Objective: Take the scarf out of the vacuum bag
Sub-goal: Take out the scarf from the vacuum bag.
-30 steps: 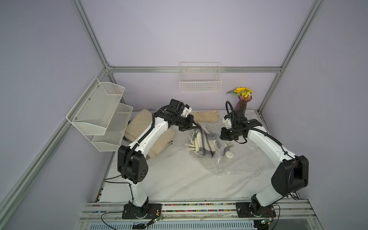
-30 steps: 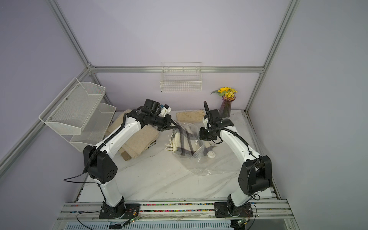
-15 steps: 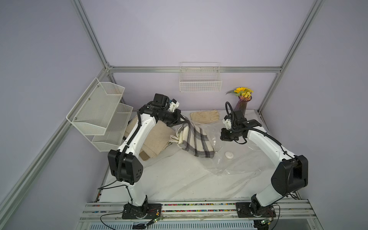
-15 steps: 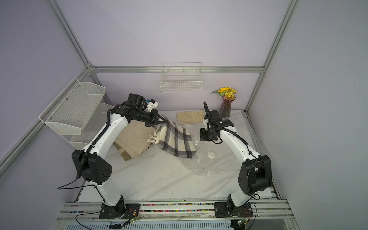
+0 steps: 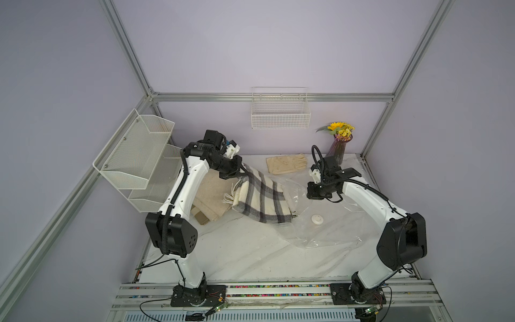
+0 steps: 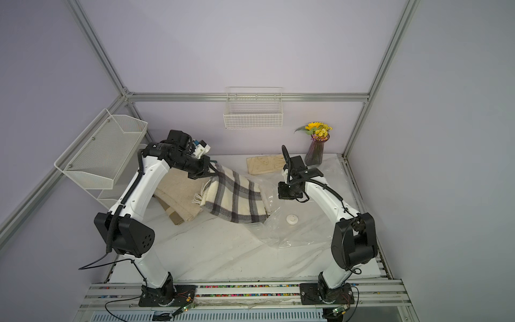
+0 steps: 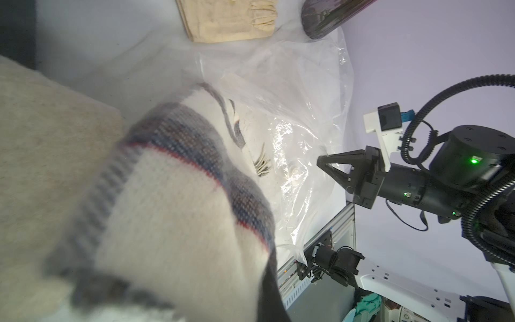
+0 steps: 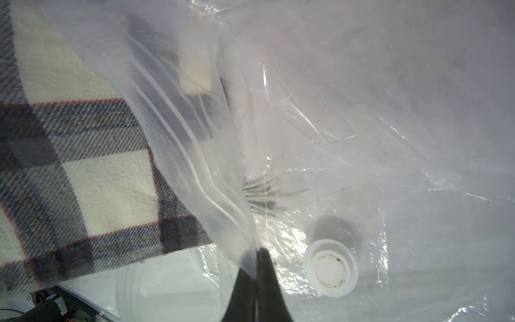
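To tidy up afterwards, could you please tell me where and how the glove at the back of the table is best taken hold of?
I would pinch the glove at its straight cuff end, coming down from above: it lies flat, and its other end sits close to the vase.

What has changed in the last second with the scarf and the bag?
The left gripper, shut on the scarf, has drawn back toward the robot's left, pulling most of the scarf out of the bag; it now drapes over the beige cloth. A fringed end remains in the bag's mouth. The right gripper stays shut on the bag's edge; glove and vase unmoved.
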Motion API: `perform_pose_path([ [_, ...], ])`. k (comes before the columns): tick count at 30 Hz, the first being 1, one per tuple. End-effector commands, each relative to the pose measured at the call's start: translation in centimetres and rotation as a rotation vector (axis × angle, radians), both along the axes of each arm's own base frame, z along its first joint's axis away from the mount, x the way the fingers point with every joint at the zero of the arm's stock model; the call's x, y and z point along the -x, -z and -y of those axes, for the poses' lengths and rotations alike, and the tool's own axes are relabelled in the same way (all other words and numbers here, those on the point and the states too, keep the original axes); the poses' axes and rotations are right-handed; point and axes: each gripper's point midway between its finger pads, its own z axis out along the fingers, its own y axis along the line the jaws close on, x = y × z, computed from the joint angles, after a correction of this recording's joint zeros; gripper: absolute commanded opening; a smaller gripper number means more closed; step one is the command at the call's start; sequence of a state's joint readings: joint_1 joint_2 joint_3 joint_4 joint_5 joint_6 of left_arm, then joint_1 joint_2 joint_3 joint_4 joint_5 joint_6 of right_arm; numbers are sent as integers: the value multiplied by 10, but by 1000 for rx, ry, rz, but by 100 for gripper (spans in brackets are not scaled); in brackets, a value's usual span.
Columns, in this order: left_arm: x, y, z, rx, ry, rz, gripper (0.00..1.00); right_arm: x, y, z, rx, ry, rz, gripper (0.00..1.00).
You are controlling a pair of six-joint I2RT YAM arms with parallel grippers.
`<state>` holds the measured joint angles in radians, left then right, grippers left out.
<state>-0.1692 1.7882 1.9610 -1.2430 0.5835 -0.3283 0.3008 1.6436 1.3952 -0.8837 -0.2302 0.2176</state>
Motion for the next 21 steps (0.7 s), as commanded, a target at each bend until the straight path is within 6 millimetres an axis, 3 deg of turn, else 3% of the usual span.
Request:
perform_pose_path([
  [1, 8, -26, -23, -67, -14, 109, 0, 2, 0, -3, 31, -36, 8, 0],
  [7, 9, -33, -40, -95, -47, 136, 0, 2, 2, -2, 37, -25, 7, 0],
  [15, 5, -59, -28, -9, -36, 194, 0, 6, 0, -13, 30, -63, 19, 0],
  [21, 0, -79, -39, -19, -74, 254, 0, 9, 5, -13, 86, -68, 28, 0],
])
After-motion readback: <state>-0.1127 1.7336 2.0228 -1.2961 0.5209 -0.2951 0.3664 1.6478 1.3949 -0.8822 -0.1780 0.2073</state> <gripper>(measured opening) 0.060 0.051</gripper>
